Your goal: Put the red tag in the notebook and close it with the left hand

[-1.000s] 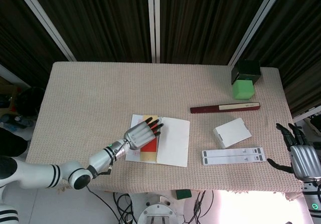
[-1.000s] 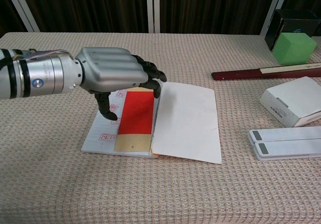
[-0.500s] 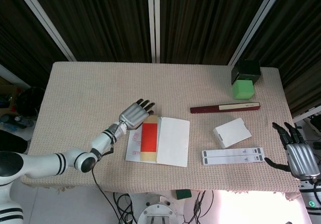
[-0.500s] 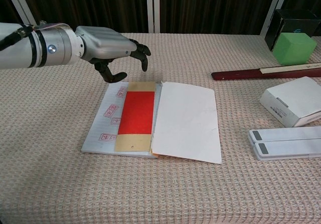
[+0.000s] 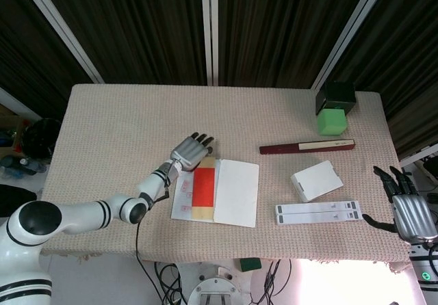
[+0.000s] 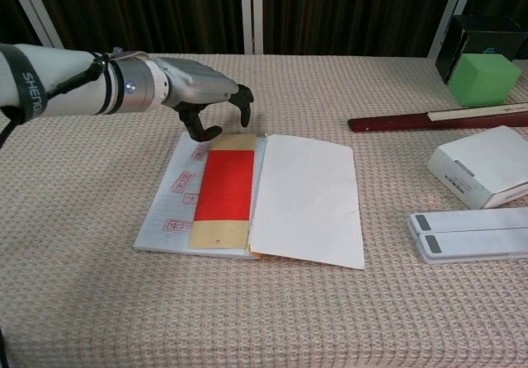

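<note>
The notebook (image 5: 236,192) (image 6: 305,199) lies open near the table's front edge, its blank right page facing up. The red tag (image 5: 204,188) (image 6: 224,185), red with tan ends, rests flat on the left page beside the spine. My left hand (image 5: 190,150) (image 6: 206,96) hovers just behind the tag's far end, fingers curled downward and apart, holding nothing. My right hand (image 5: 409,209) hangs past the table's right front corner, fingers spread, empty; it does not show in the chest view.
A white box (image 5: 315,180) (image 6: 483,165) and two flat white strips (image 5: 319,213) (image 6: 470,234) lie right of the notebook. A dark red ruler (image 5: 306,146) (image 6: 437,119) lies behind them. A green cube (image 5: 332,121) (image 6: 483,79) and black box (image 5: 335,95) stand at the far right corner.
My left hand sank from above the red tag and drew back toward the far end of the notebook, leaving the tag flat on the left page. The right hand barely shifted.
</note>
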`<act>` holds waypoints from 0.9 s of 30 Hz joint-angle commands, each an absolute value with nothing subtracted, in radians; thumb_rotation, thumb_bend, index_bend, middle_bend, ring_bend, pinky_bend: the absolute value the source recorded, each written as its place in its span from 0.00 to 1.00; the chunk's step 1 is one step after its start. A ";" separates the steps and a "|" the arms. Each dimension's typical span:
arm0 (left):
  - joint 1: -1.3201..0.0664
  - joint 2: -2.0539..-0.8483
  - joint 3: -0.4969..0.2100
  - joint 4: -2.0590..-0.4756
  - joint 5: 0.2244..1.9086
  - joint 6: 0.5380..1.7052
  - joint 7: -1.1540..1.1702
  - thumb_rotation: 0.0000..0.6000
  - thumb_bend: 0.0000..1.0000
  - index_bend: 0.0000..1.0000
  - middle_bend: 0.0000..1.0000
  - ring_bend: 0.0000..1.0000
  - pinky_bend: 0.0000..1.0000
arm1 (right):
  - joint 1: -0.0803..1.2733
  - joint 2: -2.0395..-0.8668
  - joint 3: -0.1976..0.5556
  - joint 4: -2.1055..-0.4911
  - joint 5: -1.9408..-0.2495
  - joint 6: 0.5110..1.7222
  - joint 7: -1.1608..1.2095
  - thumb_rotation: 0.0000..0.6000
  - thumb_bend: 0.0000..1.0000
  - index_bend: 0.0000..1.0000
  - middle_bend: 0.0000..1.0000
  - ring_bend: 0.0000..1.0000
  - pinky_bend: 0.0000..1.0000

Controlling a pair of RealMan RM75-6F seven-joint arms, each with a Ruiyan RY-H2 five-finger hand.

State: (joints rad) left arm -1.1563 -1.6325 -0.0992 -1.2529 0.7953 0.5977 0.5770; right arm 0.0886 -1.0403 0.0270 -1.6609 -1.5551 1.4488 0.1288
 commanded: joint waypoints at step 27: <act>-1.196 -1.651 -0.063 -1.266 0.808 0.639 0.545 1.00 0.50 0.26 0.02 0.01 0.11 | 0.093 -1.043 0.029 -1.653 -1.546 1.441 0.136 1.00 0.06 0.00 0.15 0.00 0.12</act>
